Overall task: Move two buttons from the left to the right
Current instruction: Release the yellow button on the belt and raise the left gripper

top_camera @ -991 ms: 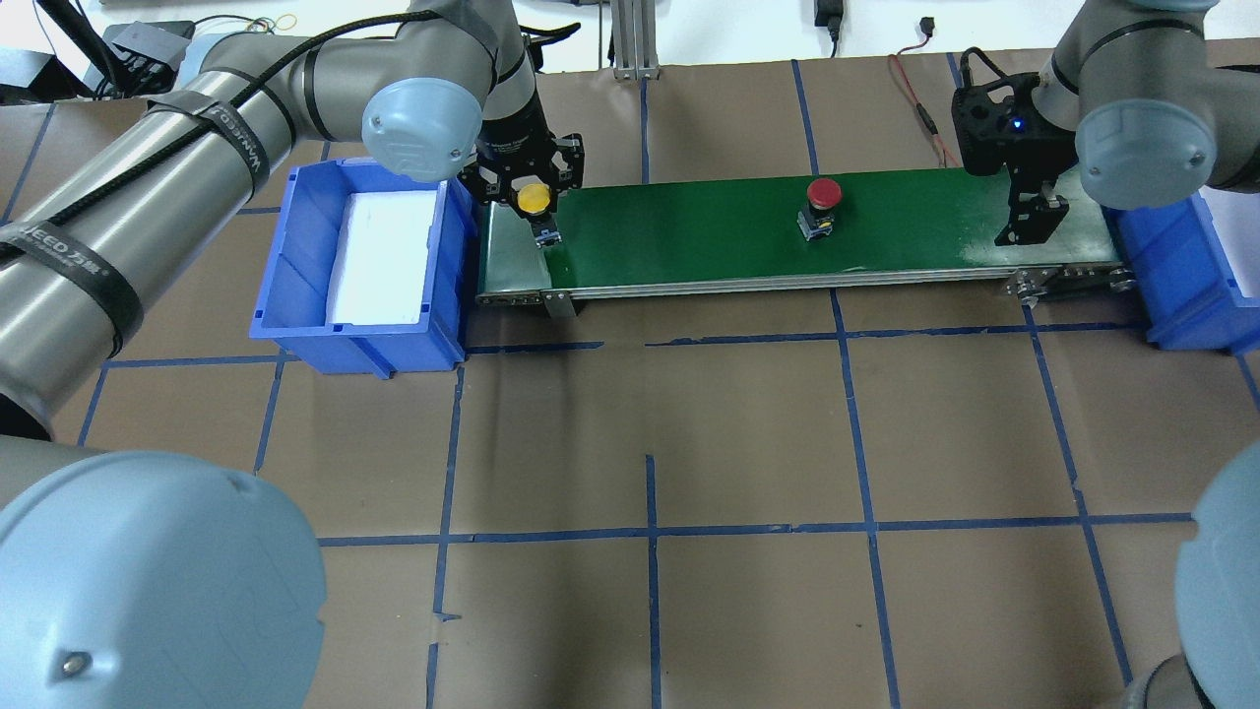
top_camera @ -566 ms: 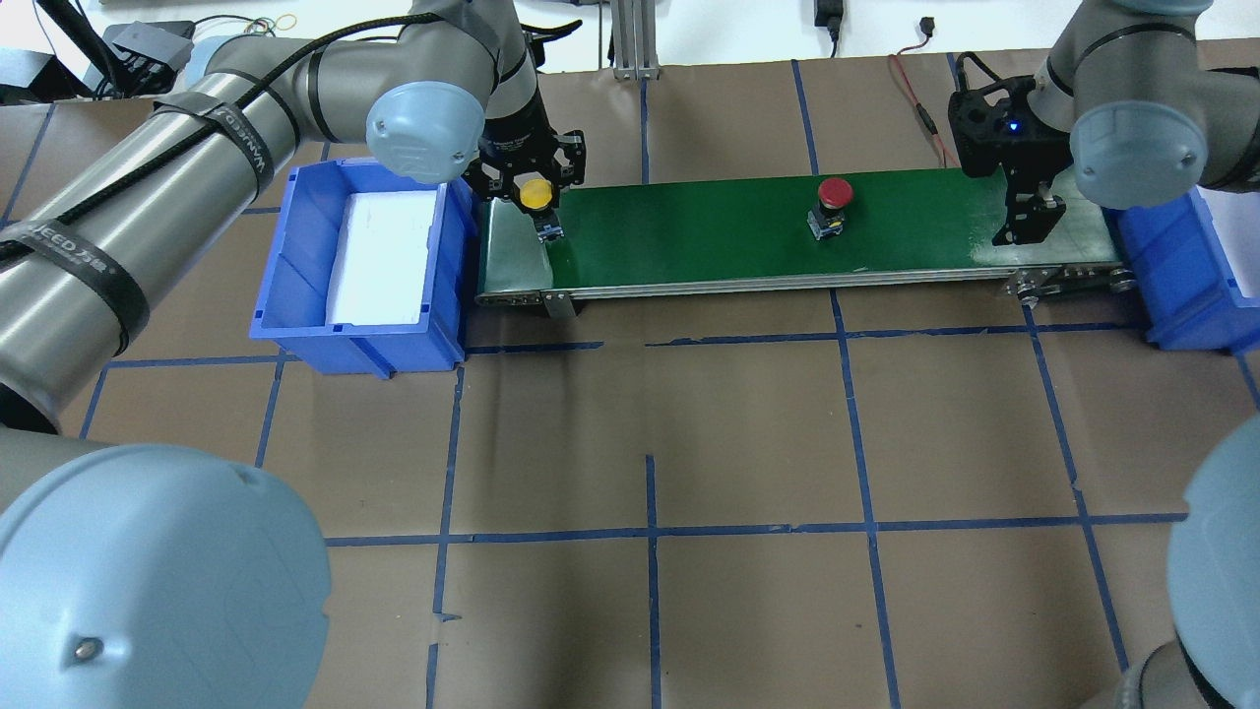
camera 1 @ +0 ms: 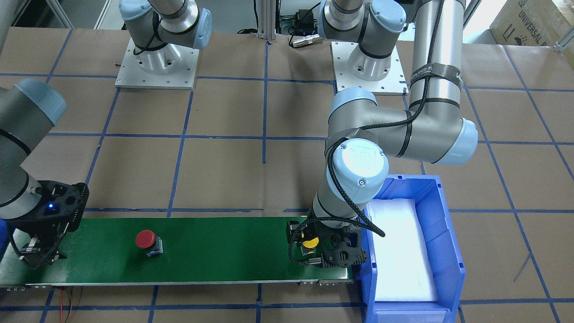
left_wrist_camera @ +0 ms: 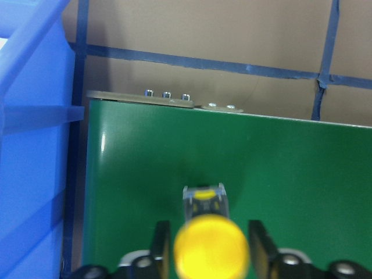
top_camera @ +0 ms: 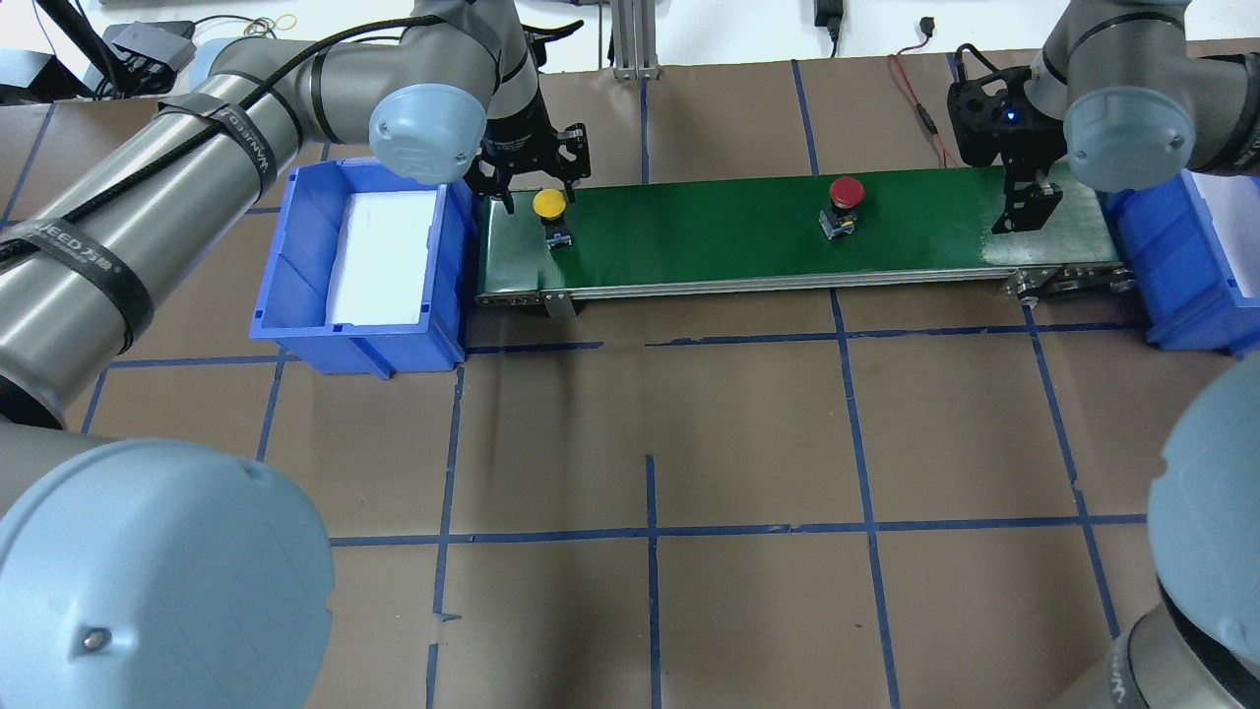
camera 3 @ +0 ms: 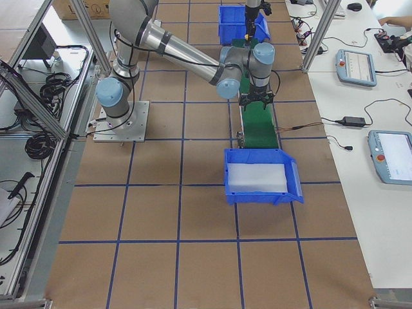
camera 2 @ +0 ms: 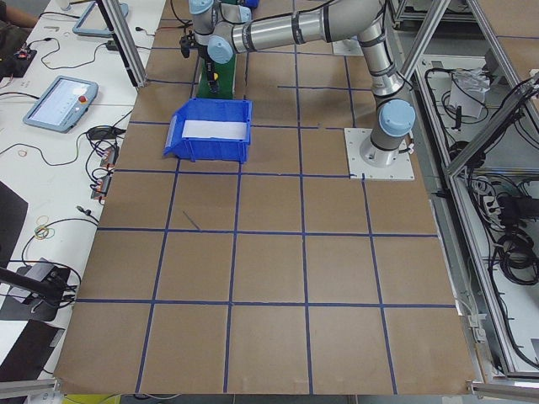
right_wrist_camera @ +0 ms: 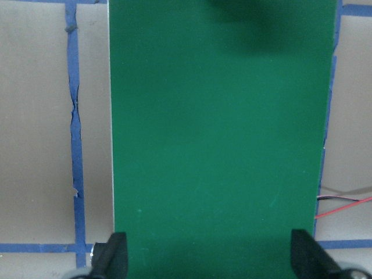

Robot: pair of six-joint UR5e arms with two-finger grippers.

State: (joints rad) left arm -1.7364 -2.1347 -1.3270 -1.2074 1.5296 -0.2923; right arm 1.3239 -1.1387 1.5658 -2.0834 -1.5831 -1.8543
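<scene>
The yellow button point(top_camera: 549, 205) stands on the left end of the green conveyor belt point(top_camera: 709, 236). My left gripper point(top_camera: 541, 187) hangs just over it, open. In the left wrist view the yellow cap point(left_wrist_camera: 212, 247) sits between the two fingers point(left_wrist_camera: 161, 245) with a narrow gap on each side. The red button point(top_camera: 845, 193) stands upright on the belt right of its middle, also seen as the red button point(camera 1: 145, 239) in the front view. My right gripper point(top_camera: 1024, 212) is low over the belt's right end, its fingers point(right_wrist_camera: 116, 251) wide open with nothing between them.
A blue bin point(top_camera: 295, 261) with a white foam liner sits against the belt's left end. Another blue bin point(top_camera: 1181, 266) sits at the right end. The brown table has blue tape lines. Cables lie beyond the belt at the back.
My left gripper has let go of the yellow button, leaving it on the belt. The red button has travelled right along the belt. The right gripper shifted slightly.
</scene>
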